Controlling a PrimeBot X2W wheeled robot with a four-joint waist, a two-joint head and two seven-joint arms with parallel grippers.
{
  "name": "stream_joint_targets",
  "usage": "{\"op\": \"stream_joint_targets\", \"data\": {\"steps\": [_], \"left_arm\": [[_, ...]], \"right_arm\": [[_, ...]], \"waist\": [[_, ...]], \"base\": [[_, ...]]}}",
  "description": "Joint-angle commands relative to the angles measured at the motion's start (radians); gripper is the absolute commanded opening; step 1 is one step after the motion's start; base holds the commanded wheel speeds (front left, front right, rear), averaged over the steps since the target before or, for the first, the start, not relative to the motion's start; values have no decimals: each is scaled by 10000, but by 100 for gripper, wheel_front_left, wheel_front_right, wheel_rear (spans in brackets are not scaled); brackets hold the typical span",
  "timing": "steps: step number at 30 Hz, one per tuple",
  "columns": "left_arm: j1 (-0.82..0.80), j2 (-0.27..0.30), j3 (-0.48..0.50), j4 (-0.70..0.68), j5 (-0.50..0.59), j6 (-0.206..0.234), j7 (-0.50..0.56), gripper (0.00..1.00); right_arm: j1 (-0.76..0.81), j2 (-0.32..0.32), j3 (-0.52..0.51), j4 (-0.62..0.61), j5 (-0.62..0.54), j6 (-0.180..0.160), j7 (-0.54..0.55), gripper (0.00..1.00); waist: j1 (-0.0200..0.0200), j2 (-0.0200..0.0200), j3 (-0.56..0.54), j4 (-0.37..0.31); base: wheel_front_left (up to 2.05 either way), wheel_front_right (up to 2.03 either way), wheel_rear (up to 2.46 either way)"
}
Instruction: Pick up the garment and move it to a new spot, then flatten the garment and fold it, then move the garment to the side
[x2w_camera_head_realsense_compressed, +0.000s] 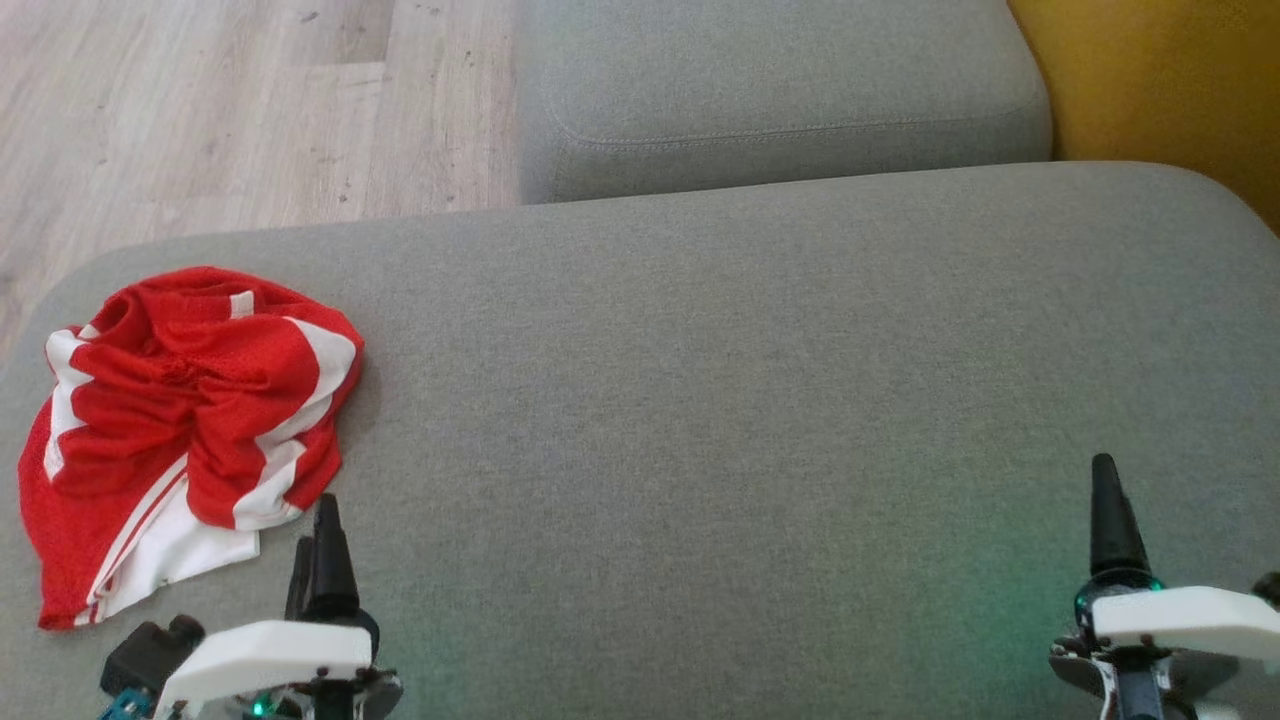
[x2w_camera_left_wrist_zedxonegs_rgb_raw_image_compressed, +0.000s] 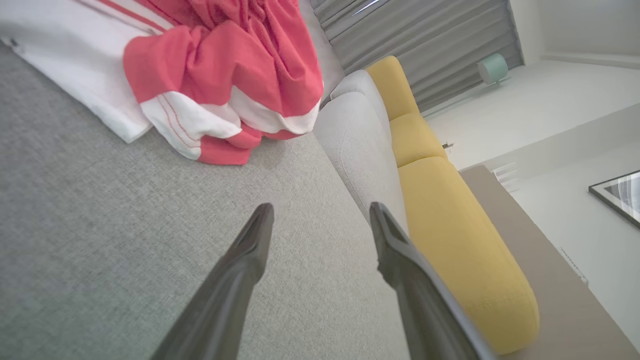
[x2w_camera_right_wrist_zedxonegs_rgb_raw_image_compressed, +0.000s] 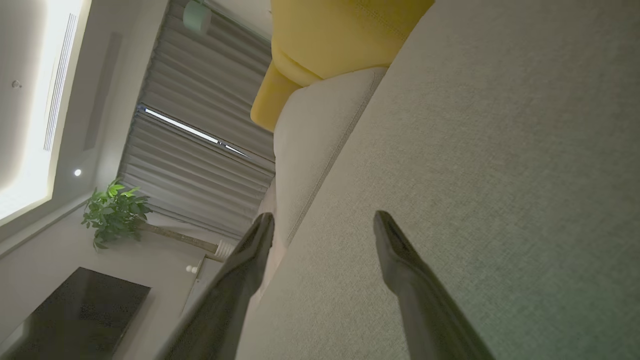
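Red-and-white garment (x2w_camera_head_realsense_compressed: 185, 430) lies crumpled on grey cushion (x2w_camera_head_realsense_compressed: 750, 400).

The left end effector (x2w_camera_left_wrist_zedxonegs_rgb_raw_image_compressed: 321, 206) and right end effector (x2w_camera_right_wrist_zedxonegs_rgb_raw_image_compressed: 324, 214) each have two long, dark, glossy fingers (x2w_camera_left_wrist_zedxonegs_rgb_raw_image_compressed: 240, 270) tapering to blunt tips. Behind them, the left housing (x2w_camera_head_realsense_compressed: 270, 650) and right housing (x2w_camera_head_realsense_compressed: 1190, 615) are white, flat-topped plastic shells. Small green lights (x2w_camera_head_realsense_compressed: 1085, 603) glow at their bases, and a black block (x2w_camera_head_realsense_compressed: 150, 650) adjoins the left one.

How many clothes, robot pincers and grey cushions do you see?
Clothes: 1, the red and white garment
Pincers: 2, the left pincer and the right pincer, both open
Grey cushions: 2, the near cushion and the far cushion
Total: 5
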Motion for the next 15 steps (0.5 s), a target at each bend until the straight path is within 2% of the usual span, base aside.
{"op": "stream_joint_targets", "data": {"steps": [1, 15], "left_arm": [[-335, 106, 1, -407, 357, 40, -109, 100], [-396, 118, -525, -670, 2366, 380, -519, 100]], "right_arm": [[-239, -85, 156, -446, -380, 56, -138, 100], [-169, -98, 353, -777, -2374, 75, -550, 100]], "waist": [[0, 0, -17, -8], [0, 0, -146, -31]], "base": [[0, 0, 0], [0, 0, 0]]}}
